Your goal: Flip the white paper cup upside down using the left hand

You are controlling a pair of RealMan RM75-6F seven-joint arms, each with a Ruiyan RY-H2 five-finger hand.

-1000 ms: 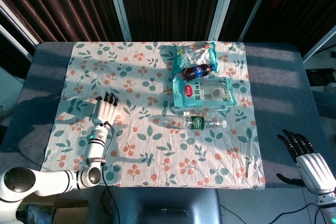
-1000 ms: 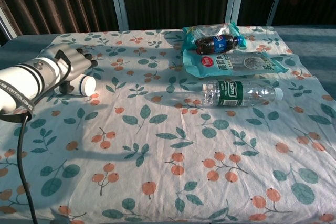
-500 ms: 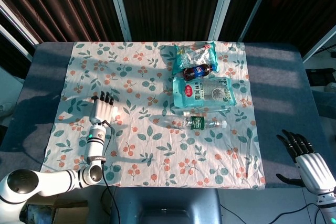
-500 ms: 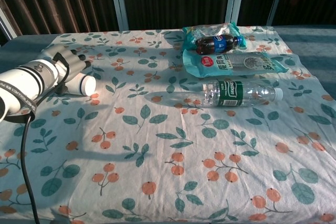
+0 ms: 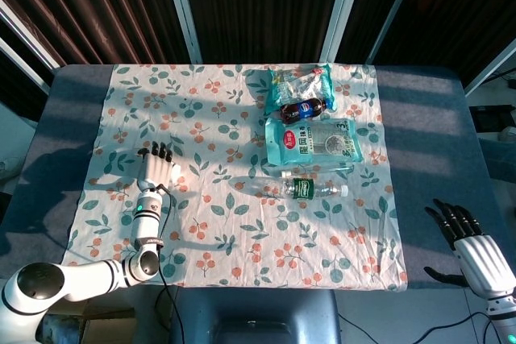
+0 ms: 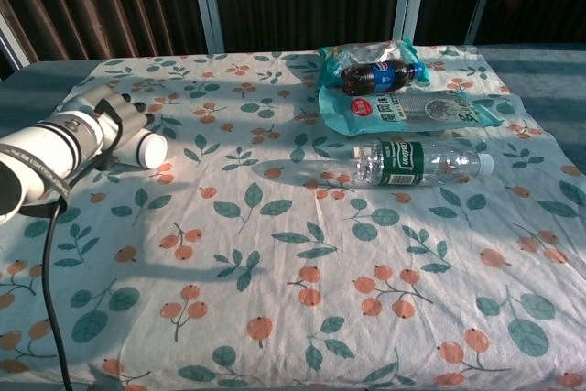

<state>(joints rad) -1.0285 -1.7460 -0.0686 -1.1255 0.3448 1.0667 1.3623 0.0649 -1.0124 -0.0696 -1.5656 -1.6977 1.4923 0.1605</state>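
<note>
A white paper cup (image 6: 145, 148) lies on its side at the left of the floral-clothed counter (image 6: 302, 254). The left robot hand (image 6: 117, 114) is down beside it, fingers apart, empty. It should wrap the cup's wall firmly, then lift and turn it mouth-down.

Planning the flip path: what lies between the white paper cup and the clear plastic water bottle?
Only bare floral tablecloth lies between white paper cup and clear plastic water bottle, shown in chest view.

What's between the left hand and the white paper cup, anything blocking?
Nothing visible. The left hand is already right at the white paper cup, which lies on its side on the tablecloth. The water bottle lies well apart.
</note>
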